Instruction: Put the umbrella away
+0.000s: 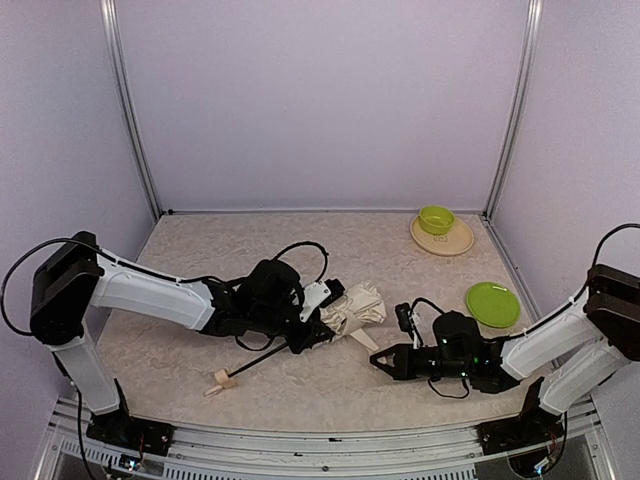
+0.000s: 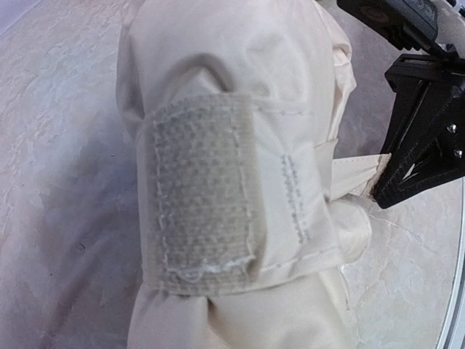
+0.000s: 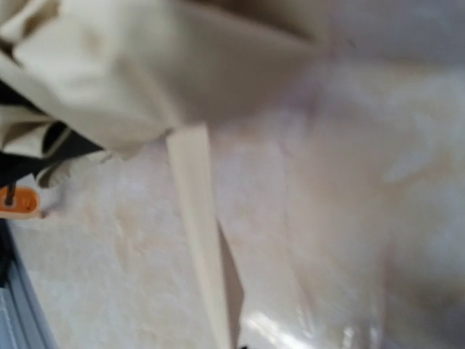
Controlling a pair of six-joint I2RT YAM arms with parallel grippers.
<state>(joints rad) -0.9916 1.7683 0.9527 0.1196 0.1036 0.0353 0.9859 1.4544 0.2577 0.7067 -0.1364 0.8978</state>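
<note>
The umbrella (image 1: 357, 306) lies mid-table as a bunched cream bundle. Its thin black shaft (image 1: 262, 360) runs to the near left and ends in the small beige handle (image 1: 224, 379). My left gripper (image 1: 318, 322) is at the bundle's left end and seems shut on it. Its fingers are hidden. The left wrist view is filled by cream fabric (image 2: 240, 65) and a velcro patch (image 2: 203, 189). My right gripper (image 1: 384, 362) is shut on the end of the closing strap (image 1: 364, 340), pulled out from the bundle. The strap also shows in the left wrist view (image 2: 349, 163) and the right wrist view (image 3: 197, 218).
A green bowl (image 1: 436, 219) sits on a beige plate (image 1: 455, 243) at the back right. A green plate (image 1: 492, 304) lies just behind the right arm. Walls close the back and both sides. The metal rail (image 1: 300, 440) runs along the near edge.
</note>
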